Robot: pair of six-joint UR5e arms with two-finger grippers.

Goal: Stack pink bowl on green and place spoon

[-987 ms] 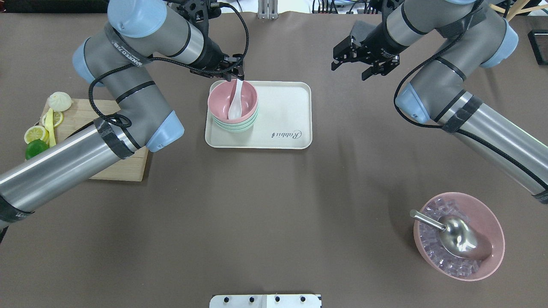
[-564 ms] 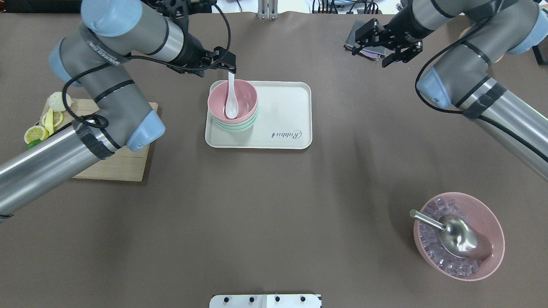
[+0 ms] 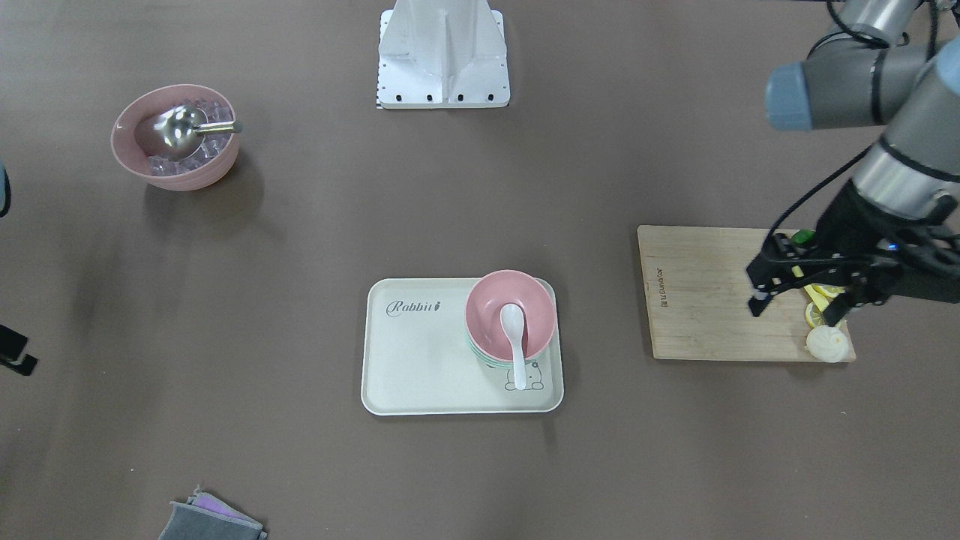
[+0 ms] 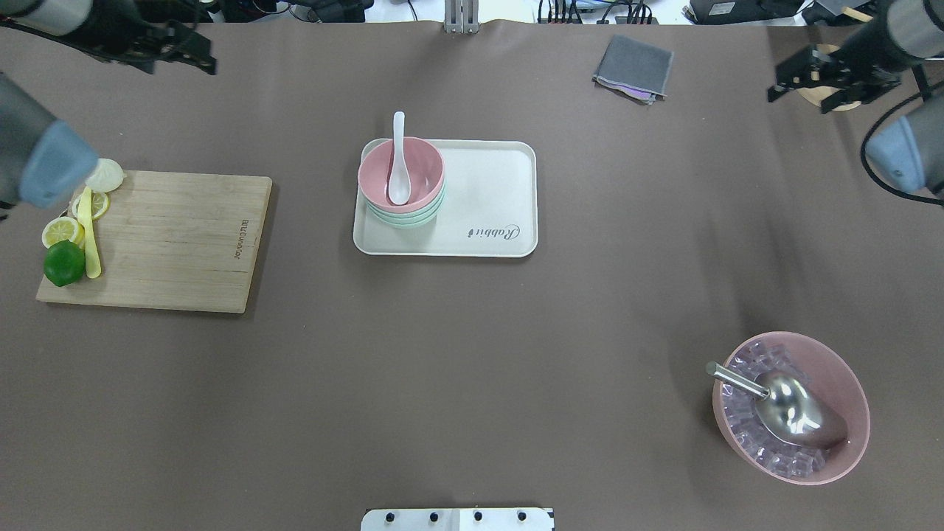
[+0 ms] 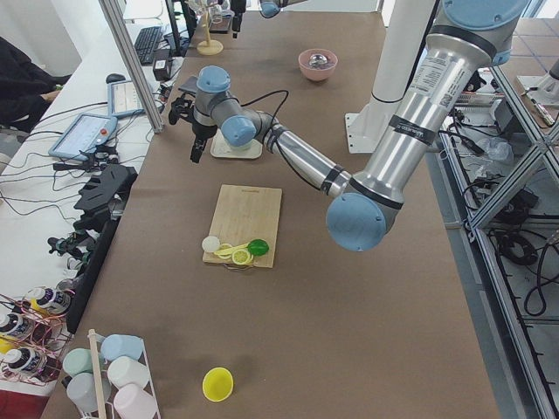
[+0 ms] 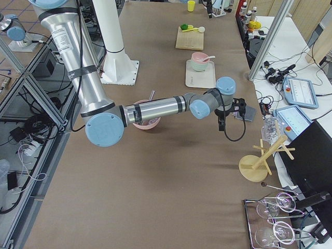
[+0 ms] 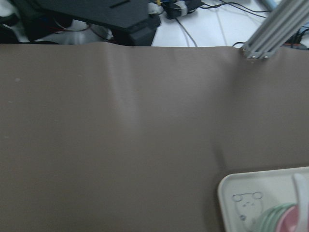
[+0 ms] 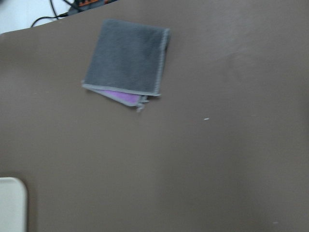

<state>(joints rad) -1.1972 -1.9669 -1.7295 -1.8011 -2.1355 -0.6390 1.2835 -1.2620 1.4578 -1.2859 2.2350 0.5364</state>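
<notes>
At the table's far left corner, the left gripper [image 4: 179,60] hangs with its jaws apart and nothing between them. The right gripper [image 4: 805,92] is likewise spread and empty off at the far right, beyond the grey cloth [image 4: 634,68]. Both are still moving out of the way because the work seems done. On the tray [image 4: 487,203], the pink bowl [image 4: 422,171] sits nested on the green bowl [image 4: 407,220], and the spoon [image 4: 399,158] rests scoop-down inside it. Its handle leans on the far rim and pokes up out of the bowl (a stable enough prop, I'd judge). A moment ago the left gripper was right at that handle's tip. It has since let go and swung clear over toward the cutting board [image 4: 169,236] side, while the right arm has retreated further outward.
</notes>
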